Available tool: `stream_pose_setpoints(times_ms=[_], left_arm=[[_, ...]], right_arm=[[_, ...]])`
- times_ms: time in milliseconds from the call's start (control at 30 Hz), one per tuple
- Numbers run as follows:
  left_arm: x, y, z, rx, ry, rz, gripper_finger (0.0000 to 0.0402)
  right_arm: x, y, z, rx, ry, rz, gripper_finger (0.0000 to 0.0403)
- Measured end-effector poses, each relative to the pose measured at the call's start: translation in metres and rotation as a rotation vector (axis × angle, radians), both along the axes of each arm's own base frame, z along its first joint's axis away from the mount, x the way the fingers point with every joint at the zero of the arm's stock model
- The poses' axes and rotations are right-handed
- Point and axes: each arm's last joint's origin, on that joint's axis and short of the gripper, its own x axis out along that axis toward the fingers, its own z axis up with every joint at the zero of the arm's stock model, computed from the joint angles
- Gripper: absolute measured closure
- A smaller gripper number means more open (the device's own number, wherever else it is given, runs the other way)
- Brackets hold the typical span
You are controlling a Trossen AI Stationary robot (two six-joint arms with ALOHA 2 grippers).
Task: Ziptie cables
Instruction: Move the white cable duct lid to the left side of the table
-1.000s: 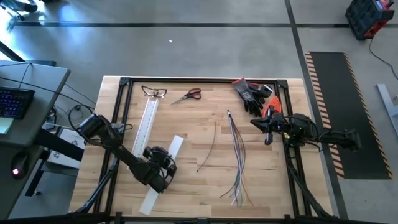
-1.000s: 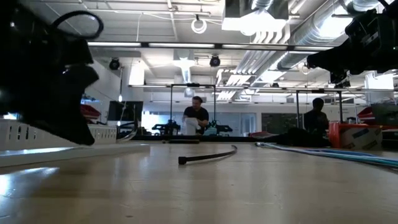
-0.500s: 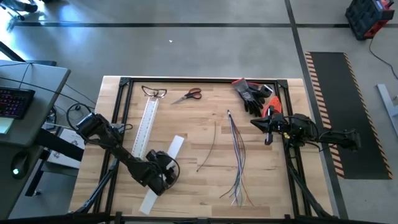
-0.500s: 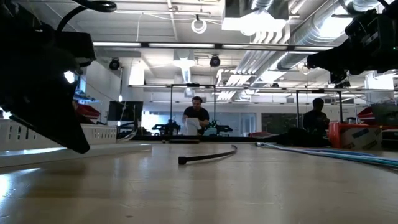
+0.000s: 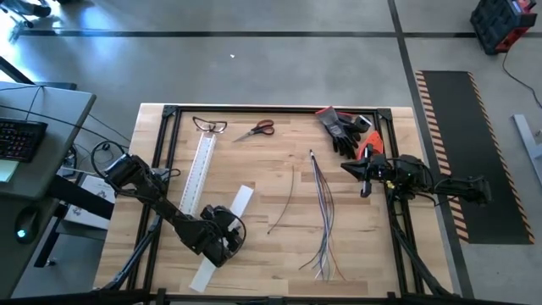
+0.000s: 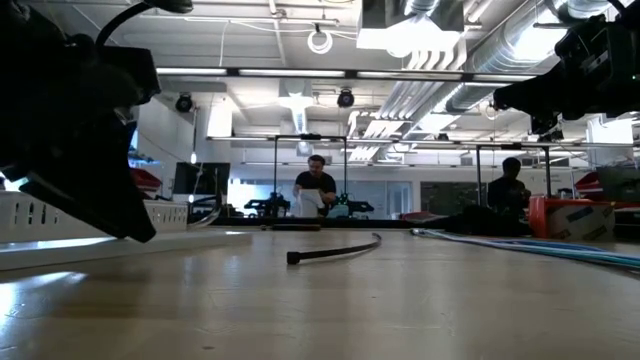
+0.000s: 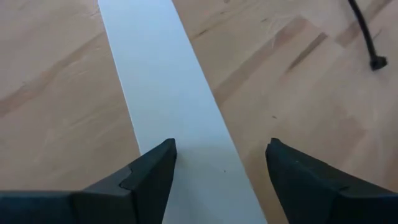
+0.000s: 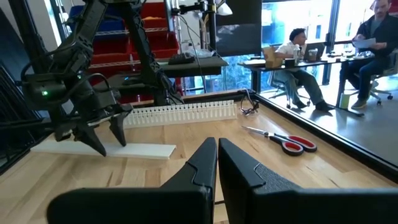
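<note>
The cables [image 5: 322, 212] lie loose as a thin bundle on the wooden table, right of its middle, with their ends fanned out toward the near edge. A black ziptie [image 5: 286, 203] lies just left of them and also shows in the low view [image 6: 335, 250]. My left gripper [image 5: 227, 234] stands open at the near left, slanting down over a flat white strip [image 7: 168, 93], one finger [image 7: 152, 174] above the strip's edge and the other beside it. My right gripper [image 8: 217, 155] is shut and level at the table's right edge [image 5: 366, 176], touching nothing. My left gripper's open fingers [image 8: 118, 134] stand low over the white strip's middle [image 8: 137, 149], slanting down across it. I cannot tell whether a fingertip touches the strip, which lies flat on the table.
A white slotted channel [image 5: 200, 169] lies at the far left. Safety glasses [image 5: 209, 126] and red-handled scissors [image 5: 257, 130] lie along the far edge, with dark gloves [image 5: 343, 127] and an orange tool [image 5: 366, 148] at the far right. People sit and stand in the room beyond.
My left gripper has turned a little about its wrist while staying over the white strip. The strip has shifted slightly to the right; the ziptie and the cables lie where they were.
</note>
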Motion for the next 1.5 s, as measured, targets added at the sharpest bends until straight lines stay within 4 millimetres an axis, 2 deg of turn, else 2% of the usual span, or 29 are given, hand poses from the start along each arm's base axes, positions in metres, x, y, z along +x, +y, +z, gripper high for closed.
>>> stream_pose_setpoints(times_ms=[133,333,533,700,967,1133,1367,1500], left_arm=[[0.005,0.008,-0.001,0.007,0.049,-0.022,0.0155],[0.014,0.013,0.004,0.005,0.127,-0.098,0.011],[0.021,0.019,0.021,0.031,0.259,-0.104,0.009],[0.018,0.012,0.031,0.111,0.162,-0.021,0.009],[-0.006,-0.002,0.005,0.12,0.046,0.124,0.009],[-0.009,-0.005,-0.014,0.113,0.031,0.152,0.0089],[-0.011,-0.008,-0.028,0.102,0.017,0.213,0.009],[-0.013,-0.013,-0.036,0.1,-0.009,0.234,0.0112]], right_arm=[[0.0,0.0,0.0,0.0,0.0,0.0,0.0402],[0.0,0.0,0.0,0.0,0.0,0.0,0.0402],[0.0,0.0,0.0,0.0,0.001,0.0,0.0402],[0.0,0.0,0.0,0.0,0.0,0.0,0.0402],[0.0,0.0,0.0,0.0,0.0,0.0,0.0402],[0.0,0.0,0.0,0.0,0.0,0.0,0.0402],[0.0,0.0,0.0,0.0,0.0,0.0,0.0402],[0.0,0.0,0.0,0.0,0.0,0.0,0.0402]])
